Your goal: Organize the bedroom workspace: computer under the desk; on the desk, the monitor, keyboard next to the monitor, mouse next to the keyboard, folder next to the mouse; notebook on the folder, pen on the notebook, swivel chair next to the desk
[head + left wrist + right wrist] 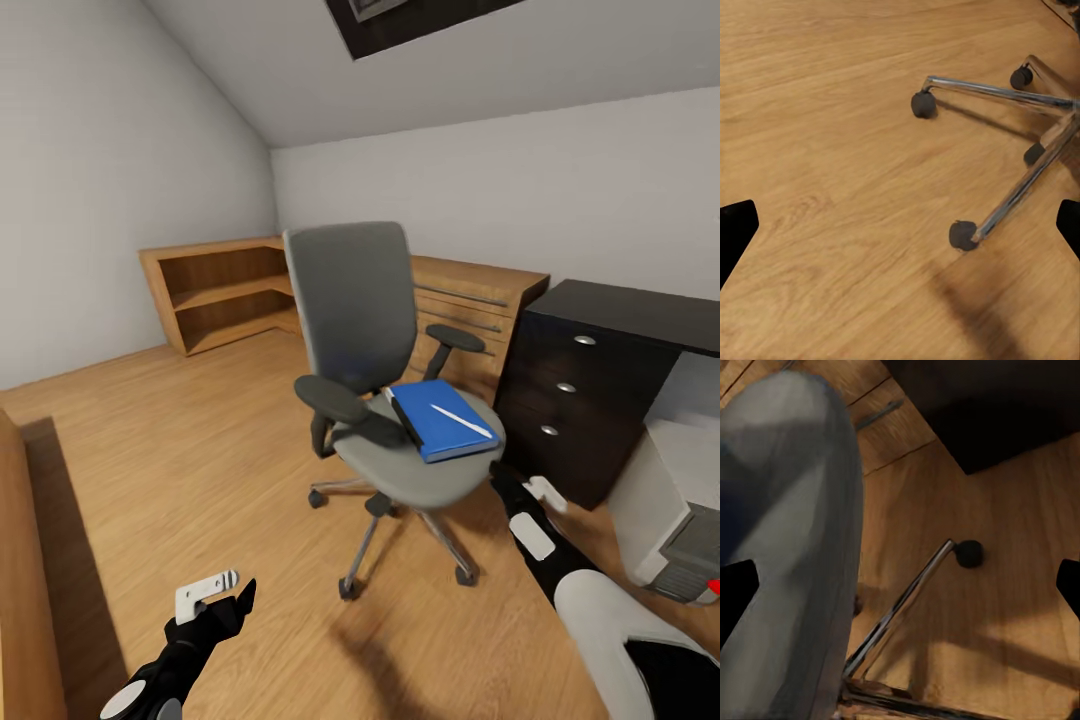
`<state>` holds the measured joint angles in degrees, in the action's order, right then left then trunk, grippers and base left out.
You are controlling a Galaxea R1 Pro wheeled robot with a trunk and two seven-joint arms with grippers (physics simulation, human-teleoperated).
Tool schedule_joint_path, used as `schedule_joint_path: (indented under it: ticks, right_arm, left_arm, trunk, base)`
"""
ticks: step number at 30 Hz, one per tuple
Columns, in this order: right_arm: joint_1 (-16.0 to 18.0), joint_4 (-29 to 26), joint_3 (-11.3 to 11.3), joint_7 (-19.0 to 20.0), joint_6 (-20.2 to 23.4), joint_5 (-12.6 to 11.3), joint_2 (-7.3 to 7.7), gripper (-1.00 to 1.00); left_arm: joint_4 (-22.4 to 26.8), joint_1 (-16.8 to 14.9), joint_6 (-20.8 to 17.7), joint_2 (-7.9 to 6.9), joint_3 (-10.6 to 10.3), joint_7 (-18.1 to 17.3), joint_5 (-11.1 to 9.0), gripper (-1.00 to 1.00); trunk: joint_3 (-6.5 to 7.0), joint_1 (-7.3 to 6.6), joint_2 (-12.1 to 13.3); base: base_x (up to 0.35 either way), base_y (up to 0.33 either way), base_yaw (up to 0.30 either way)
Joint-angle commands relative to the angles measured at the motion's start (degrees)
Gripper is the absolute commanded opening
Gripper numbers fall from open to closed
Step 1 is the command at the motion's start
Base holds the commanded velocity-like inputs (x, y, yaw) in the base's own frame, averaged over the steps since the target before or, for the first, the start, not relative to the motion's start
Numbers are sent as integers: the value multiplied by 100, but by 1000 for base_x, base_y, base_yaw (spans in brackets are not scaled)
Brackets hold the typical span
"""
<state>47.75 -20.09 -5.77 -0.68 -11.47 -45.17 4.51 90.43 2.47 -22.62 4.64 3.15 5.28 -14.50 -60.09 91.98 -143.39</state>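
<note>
Your left gripper (222, 592) has its fingers spread wide with nothing between them; in the left wrist view the dark fingertips (736, 229) sit at opposite edges, over bare oak floor (832, 150) and the chrome legs and casters of the swivel chair (1009, 199). That arm comes in from about 7 o'clock in the head view, held low above the floor, well short of the chair base. Your right gripper (520, 490) is also spread wide and grips nothing; in the right wrist view its fingertips (735, 592) frame the grey seat edge, one chrome leg and a caster. Whether it touches the seat, you cannot tell from here. That arm reaches up from 5 o'clock, its wrist just beside the seat's rim at the chair's 4 o'clock side. On the swivel chair (360, 320), at the centre of the head view, the folder (430, 425) lies flat on the seat, with the pen (462, 420) resting on top of it. The desk (600, 380), with its dark drawers, stands at 3 o'clock, and the computer (665, 500) sits on the floor beside the drawers at 4 o'clock. A low oak shelf unit (215, 290) stands against the wall at 10 o'clock.
</note>
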Motion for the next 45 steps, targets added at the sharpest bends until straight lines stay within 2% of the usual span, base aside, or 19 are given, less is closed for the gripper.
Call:
schedule_joint_path:
  ticks: [1,6,9,12,23,35,39,42,45]
  right_arm:
    - [-28,47,56,120,317,-103,-36,100]
    - [-215,49,57,909,335,-103,-135,100]
    - [-310,49,58,1153,344,-105,-184,100]
    - [-331,55,58,1205,346,-106,-250,100]
    - [-369,50,66,1249,342,-105,-330,100]
    - [-377,49,76,1278,338,-94,-461,100]
    - [-387,49,76,1435,338,-80,-577,100]
    - [-639,41,145,2020,338,-14,-633,100]
    - [-657,41,156,2077,338,-6,-634,100]
  left_arm:
    - [9,-1,-28,4,1,32,-61,100]
    - [9,-1,-25,2,1,32,-61,100]
    - [9,-1,-28,4,1,33,-61,100]
    - [8,-1,-27,3,1,34,-61,100]
    - [9,-1,-31,3,1,31,-61,100]
    - [9,-1,-32,6,1,28,-61,100]
    - [9,-1,-32,6,1,31,-61,100]
    - [9,-1,-32,6,1,31,-61,100]
    - [9,-1,-32,6,1,29,-61,100]
  trunk:
    - [-5,0,-1]
    - [-5,0,-1]
    - [-5,0,-1]
    - [-5,0,-1]
    - [-5,0,-1]
    - [-5,0,-1]
    - [-5,0,-1]
    - [-5,0,-1]
    - [-5,0,-1]
  base:
    - [0,0,0]
    - [0,0,0]
    - [0,0,0]
    - [0,0,0]
    - [-2,2,0]
    - [-144,88,0]
    - [-11,7,0]
    - [-1,1,0]
    - [0,0,0]
